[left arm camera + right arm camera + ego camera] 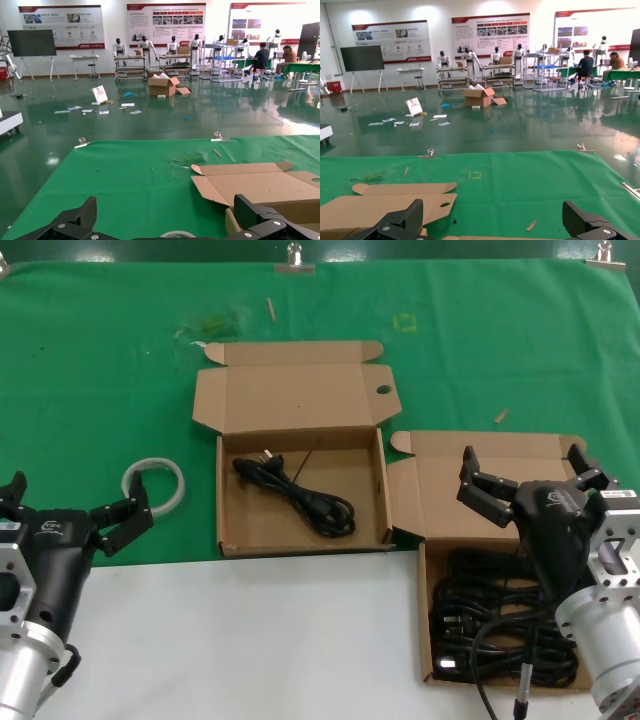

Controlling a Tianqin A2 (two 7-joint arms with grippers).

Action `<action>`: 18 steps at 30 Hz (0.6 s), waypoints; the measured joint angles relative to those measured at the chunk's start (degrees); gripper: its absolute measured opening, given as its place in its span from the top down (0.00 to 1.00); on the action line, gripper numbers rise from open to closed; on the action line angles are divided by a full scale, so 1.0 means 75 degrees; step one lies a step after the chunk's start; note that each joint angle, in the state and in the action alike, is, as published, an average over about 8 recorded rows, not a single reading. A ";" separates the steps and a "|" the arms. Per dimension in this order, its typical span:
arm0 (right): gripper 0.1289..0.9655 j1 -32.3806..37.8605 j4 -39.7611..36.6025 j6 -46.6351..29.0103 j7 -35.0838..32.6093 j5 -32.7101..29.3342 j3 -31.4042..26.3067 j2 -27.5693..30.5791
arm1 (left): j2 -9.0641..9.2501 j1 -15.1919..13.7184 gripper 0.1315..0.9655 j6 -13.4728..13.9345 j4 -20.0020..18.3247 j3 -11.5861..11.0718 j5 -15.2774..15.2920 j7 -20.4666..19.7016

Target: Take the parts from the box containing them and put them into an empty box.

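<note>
Head view. A green cloth-covered table (100,360) carries two open brown corrugated cardboard mailer boxes. The box with the tiny dark dot on its lid (300,480) lies at centre and holds one thin black power cable with a moulded plug (298,495). To the robot's right of this box and nearer the robot, touching its corner, sits the second box (490,465), packed with a tangled heap of black power cables (500,635). The right gripper (525,475) hovers above this second box, fingers spread wide and holding nothing. The left gripper (72,508) waits to the left of the central box, near the table's white front strip (220,640); its fingers are likewise spread and empty. A white ring of tape (155,485) lies just beyond it.

Left wrist view. Two dark fingertips (80,215), well apart, frame the cloth; the central box's raised lid (255,185) shows beside them.

Right wrist view. Parted fingertips (405,217) stand before that same lid (385,202).
</note>
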 joint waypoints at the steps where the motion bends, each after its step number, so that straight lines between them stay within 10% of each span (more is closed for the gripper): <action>1: 0.00 0.0000 0.0000 0.0000 0.0000 0.0000 0.0000 0.0000 | 0.0000 0.0000 0.00 0.0000 0.0000 0.0000 0.0000 0.0000; 18: 0.00 0.0000 0.0000 0.0000 0.0000 0.0000 0.0000 0.0000 | 0.0000 0.0000 0.00 0.0000 0.0000 0.0000 0.0000 0.0000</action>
